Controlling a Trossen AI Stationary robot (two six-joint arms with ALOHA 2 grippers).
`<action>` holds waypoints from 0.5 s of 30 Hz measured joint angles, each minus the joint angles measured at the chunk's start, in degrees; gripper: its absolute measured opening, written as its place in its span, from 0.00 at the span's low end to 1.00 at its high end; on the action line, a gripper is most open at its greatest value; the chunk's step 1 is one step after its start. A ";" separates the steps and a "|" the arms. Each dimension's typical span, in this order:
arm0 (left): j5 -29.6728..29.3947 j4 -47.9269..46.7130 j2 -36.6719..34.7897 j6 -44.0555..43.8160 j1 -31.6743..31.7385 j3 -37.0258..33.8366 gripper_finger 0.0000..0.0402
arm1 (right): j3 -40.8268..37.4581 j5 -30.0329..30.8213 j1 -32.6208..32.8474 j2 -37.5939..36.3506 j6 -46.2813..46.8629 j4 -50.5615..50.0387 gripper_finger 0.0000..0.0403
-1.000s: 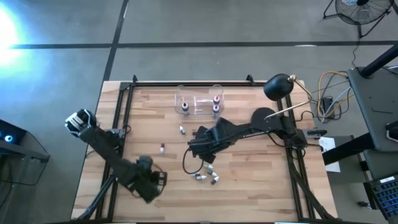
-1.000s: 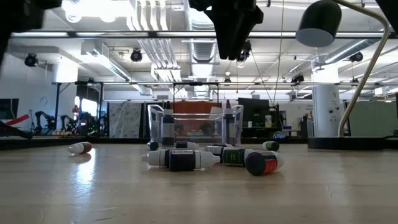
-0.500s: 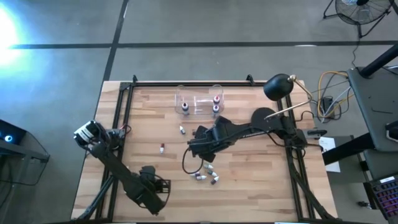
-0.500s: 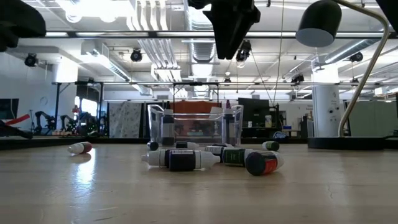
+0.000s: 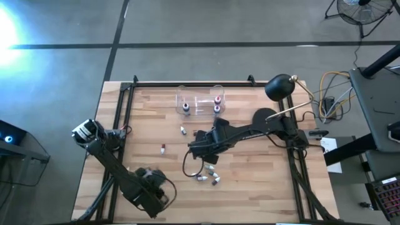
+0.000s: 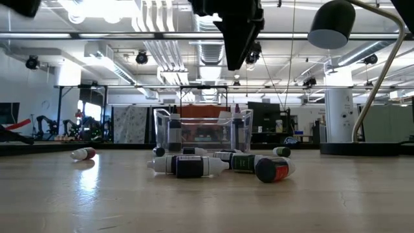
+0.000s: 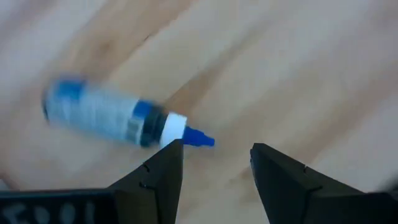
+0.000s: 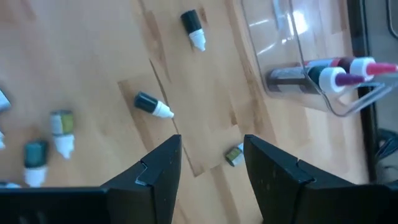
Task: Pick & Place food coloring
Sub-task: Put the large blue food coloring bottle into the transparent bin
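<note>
Food coloring bottles lie on their sides on the wooden table: a cluster [image 5: 207, 175] [image 6: 220, 165], one red-capped bottle [image 5: 162, 148] [image 6: 83, 154] and one near the box [image 5: 183, 130]. Others stand in the clear box [image 5: 200, 103] [image 8: 298, 56]. My right gripper [image 5: 197, 149] [image 8: 208, 149] hangs open above the table between box and cluster, with dark white-tipped bottles [image 8: 152, 104] [image 8: 194, 28] beyond its fingers. My left gripper [image 5: 153, 194] [image 7: 214, 152] is open at the near left, above a blue-labelled bottle [image 7: 109, 118] lying flat, blue tip toward the fingers.
A black desk lamp [image 5: 279, 87] stands at the table's far right corner. A black frame rail [image 5: 122, 119] runs along the left edge. Bare wood lies between the left gripper and the cluster. The room beyond the table shows in the low view.
My left arm has swung, and its gripper has moved toward the table's near edge. The right gripper has stayed almost where it was. No bottle has moved.
</note>
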 joint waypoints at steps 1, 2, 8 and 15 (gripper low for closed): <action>-0.30 -0.73 -0.14 9.70 -0.01 0.51 0.40 | -0.51 -0.01 0.00 0.00 -1.46 0.23 0.41; -1.02 -1.36 -0.18 19.68 0.02 0.75 0.40 | -0.94 -0.01 0.00 0.00 -2.76 0.36 0.41; -1.97 -2.57 -0.18 62.11 0.46 -2.64 0.40 | -2.54 -0.03 0.04 -0.03 -5.48 0.27 0.41; 2.01 -1.58 -0.18 71.26 0.84 -8.43 0.40 | -2.71 1.98 -0.01 -1.97 -1.58 0.40 0.41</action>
